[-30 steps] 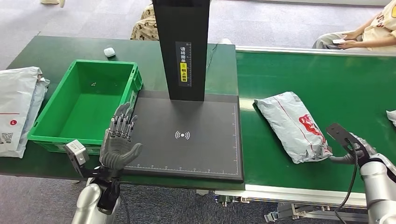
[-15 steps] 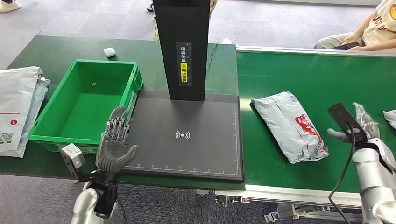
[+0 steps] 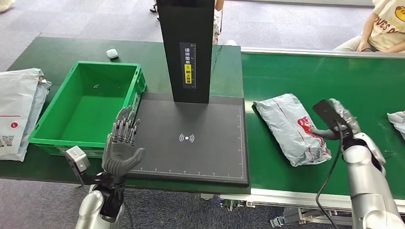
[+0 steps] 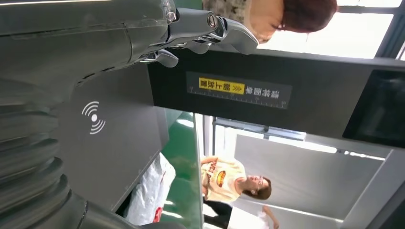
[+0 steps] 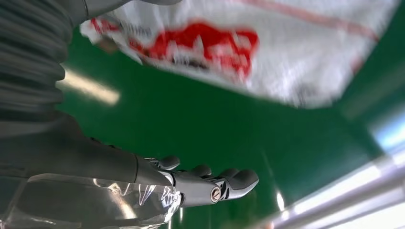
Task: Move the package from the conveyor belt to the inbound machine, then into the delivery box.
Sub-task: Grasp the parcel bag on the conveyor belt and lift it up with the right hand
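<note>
The right hand (image 3: 340, 121) is partly hidden in the head view by the black camera bracket at its wrist, so from there its thumb alone is plain, reaching toward the near end of the grey package (image 3: 290, 127); whether it touches the bag I cannot tell. The right wrist view fills this in: the fingers (image 5: 224, 183) lie straight and apart over the green belt with nothing in them, and the package (image 5: 248, 47) is blurred, its red print just readable, apart from those fingertips. The package lies flat on the conveyor belt (image 3: 325, 76), just beside the inbound machine's black scanning plate (image 3: 191, 138). The left hand (image 3: 122, 148) is raised at the plate's near left corner, palm open, fingers spread, holding nothing. The left wrist view adds the yellow-labelled black column (image 4: 267, 95) and a seated person beyond it, turned sideways. The green delivery box (image 3: 86, 102) stands left of the plate. More grey bags (image 3: 19, 109) are cut off at the table's left edge, and another bag (image 3: 397, 119) at the belt's right edge. A small white object (image 3: 111, 53) behind the box is too small to identify.
</note>
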Available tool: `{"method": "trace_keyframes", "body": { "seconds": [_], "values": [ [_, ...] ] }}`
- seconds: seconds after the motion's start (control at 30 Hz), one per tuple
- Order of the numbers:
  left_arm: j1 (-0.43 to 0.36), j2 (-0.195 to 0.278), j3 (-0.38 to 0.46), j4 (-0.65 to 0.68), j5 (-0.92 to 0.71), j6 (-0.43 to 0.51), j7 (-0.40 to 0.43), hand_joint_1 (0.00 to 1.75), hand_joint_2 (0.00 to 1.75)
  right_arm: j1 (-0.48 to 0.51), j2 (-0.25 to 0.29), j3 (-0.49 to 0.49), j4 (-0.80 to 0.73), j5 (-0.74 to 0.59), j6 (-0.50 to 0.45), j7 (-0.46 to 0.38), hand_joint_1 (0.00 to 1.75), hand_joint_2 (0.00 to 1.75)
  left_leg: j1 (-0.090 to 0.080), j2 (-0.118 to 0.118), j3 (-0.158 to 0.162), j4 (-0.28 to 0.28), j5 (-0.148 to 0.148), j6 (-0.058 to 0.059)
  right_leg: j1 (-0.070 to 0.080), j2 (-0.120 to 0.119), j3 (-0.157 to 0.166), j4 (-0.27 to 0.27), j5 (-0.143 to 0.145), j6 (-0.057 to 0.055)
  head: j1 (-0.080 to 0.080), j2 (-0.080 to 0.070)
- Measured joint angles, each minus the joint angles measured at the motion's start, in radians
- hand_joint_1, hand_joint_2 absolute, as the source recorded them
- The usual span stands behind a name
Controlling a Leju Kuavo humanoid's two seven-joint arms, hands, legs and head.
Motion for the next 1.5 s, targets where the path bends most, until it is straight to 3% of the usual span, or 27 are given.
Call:
{"method": "trace_keyframes", "body": {
  "seconds": [0.17, 0.4, 0.53, 0.77, 1.2, 1.37, 1.5],
  "values": [
    [-0.032, -0.003, -0.013, 0.049, -0.009, -0.004, -0.006, 0.00, 1.75, -0.080, 0.000, 0.190, 0.199, 0.101, 0.177, 0.001, 0.00, 1.75, 0.000, -0.001, -0.001, 0.000, 0.001, 0.000, 0.000, -0.002, 0.000, 0.000, 0.000, 0.000, 0.000, 0.000],
    [-0.068, -0.008, -0.018, 0.093, -0.011, 0.001, -0.008, 0.00, 1.75, -0.177, 0.000, 0.358, 0.348, 0.117, 0.300, -0.027, 0.03, 1.75, 0.000, -0.001, 0.000, 0.000, 0.000, 0.000, 0.000, -0.001, 0.000, 0.000, 0.000, 0.000, 0.000, 0.000],
    [-0.068, -0.008, -0.017, 0.108, -0.009, 0.010, -0.008, 0.00, 1.75, -0.203, 0.000, 0.417, 0.381, 0.135, 0.281, 0.000, 1.75, 1.75, 0.000, -0.001, 0.000, 0.000, 0.000, 0.000, 0.000, -0.001, 0.000, 0.000, 0.000, 0.000, 0.000, 0.000],
    [-0.041, -0.008, -0.013, 0.109, -0.008, 0.024, -0.010, 0.00, 1.75, -0.234, 0.002, 0.459, 0.405, 0.121, 0.211, 0.056, 1.75, 1.75, 0.000, -0.001, 0.000, 0.000, 0.000, 0.000, 0.000, -0.001, 0.000, 0.000, 0.000, 0.000, 0.000, 0.000],
    [-0.013, -0.008, 0.000, 0.092, -0.002, 0.026, 0.001, 0.00, 1.75, -0.243, 0.003, 0.462, 0.414, 0.075, 0.152, 0.061, 1.75, 1.75, 0.000, -0.001, 0.000, 0.000, 0.000, 0.000, 0.000, -0.001, 0.000, 0.000, 0.000, 0.000, 0.000, 0.000],
    [0.013, -0.007, 0.008, 0.063, 0.000, 0.037, 0.001, 0.00, 1.75, -0.234, 0.025, 0.427, 0.396, -0.038, -0.059, 0.061, 1.75, 1.75, 0.000, -0.001, -0.001, 0.000, 0.000, 0.000, 0.000, 0.000, 0.000, 0.000, 0.000, 0.000, 0.000, 0.000],
    [0.047, -0.006, 0.012, 0.021, 0.004, 0.043, 0.001, 0.00, 1.75, -0.208, 0.065, 0.328, 0.328, -0.213, -0.197, -0.017, 1.75, 1.75, 0.000, -0.001, -0.001, 0.000, 0.000, 0.000, 0.000, -0.001, 0.000, 0.000, -0.001, 0.000, 0.000, 0.000]
  ]
}}
